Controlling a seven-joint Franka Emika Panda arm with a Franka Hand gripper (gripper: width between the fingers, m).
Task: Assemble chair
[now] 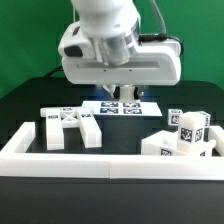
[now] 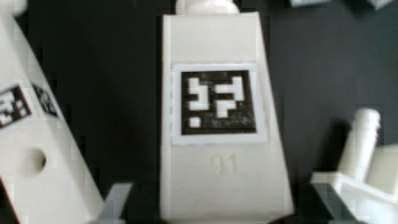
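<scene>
- The end effector [image 1: 118, 93] hangs low over the far middle of the black tabletop [image 1: 40, 100], right at the marker board [image 1: 122, 106]. From the exterior view, the arm's bulky white wrist housing covers most of it.
- The wrist view shows the grip better: the end effector [image 2: 214, 205] is drawn in narrow, its jaws clamped on one end of a long white piece [image 2: 217, 50] of the chair.
- That piece carries a square black-and-white tag [image 2: 217, 100] on its face. A grey finger [image 2: 118, 203] presses against its side.
- I cannot tell whether the held piece is lifted or resting on the tabletop.
- Two more white parts flank it in the wrist view, a tagged part [image 2: 25, 110] and a plain part [image 2: 365, 150]. Dark tabletop shows between each of them and the held piece.
- The X-braced frame [image 1: 70, 128] lies flat toward the exterior view's left, well apart from the end effector.
- A huddle of tagged white blocks [image 1: 185, 135] sits toward the exterior view's right.
- A long low white rail [image 1: 110, 165] runs along the near side in front of both groups.
- The chair is in loose parts, nothing visibly joined.
</scene>
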